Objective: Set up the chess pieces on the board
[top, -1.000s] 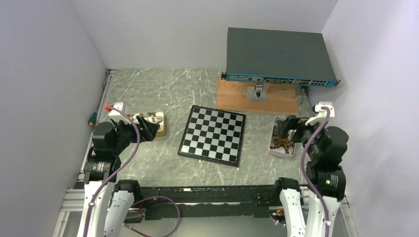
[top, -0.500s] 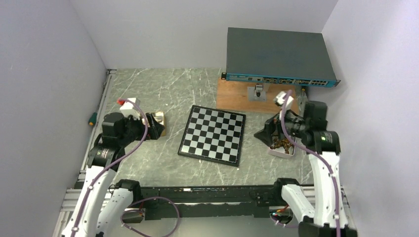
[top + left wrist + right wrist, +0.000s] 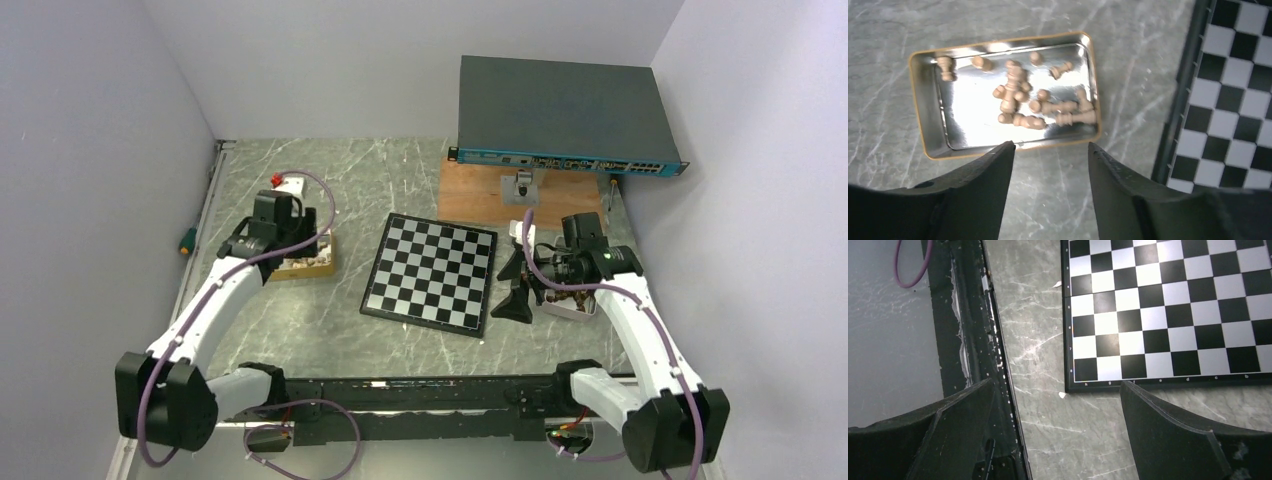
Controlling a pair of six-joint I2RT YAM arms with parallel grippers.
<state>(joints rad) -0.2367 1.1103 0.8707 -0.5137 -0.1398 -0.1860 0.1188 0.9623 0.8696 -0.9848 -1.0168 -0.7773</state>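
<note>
The board (image 3: 430, 272) lies bare in the middle of the table; it also shows in the left wrist view (image 3: 1233, 90) and the right wrist view (image 3: 1168, 310). Several light tan chess pieces (image 3: 1038, 105) (image 3: 300, 265) lie loose in a shiny metal tin (image 3: 1093, 75), left of the board. Dark brown pieces (image 3: 568, 293) sit in a pale tray (image 3: 578, 310) right of the board. My left gripper (image 3: 305, 245) (image 3: 1050, 150) is open and empty above the tin's edge. My right gripper (image 3: 515, 290) (image 3: 1055, 387) is open and empty over bare table, between the board's right edge and the tray.
A grey network switch (image 3: 565, 115) stands at the back right, behind a brown wooden plank (image 3: 480, 200) bearing a small metal part (image 3: 522, 187). A screwdriver (image 3: 186, 240) lies at the left table edge. The dark front rail (image 3: 973, 340) runs beside my right gripper.
Both arms have unfolded from their tucked pose. The left gripper has reached forward over the tin. The right gripper has swung left from the tray to the board's right edge.
</note>
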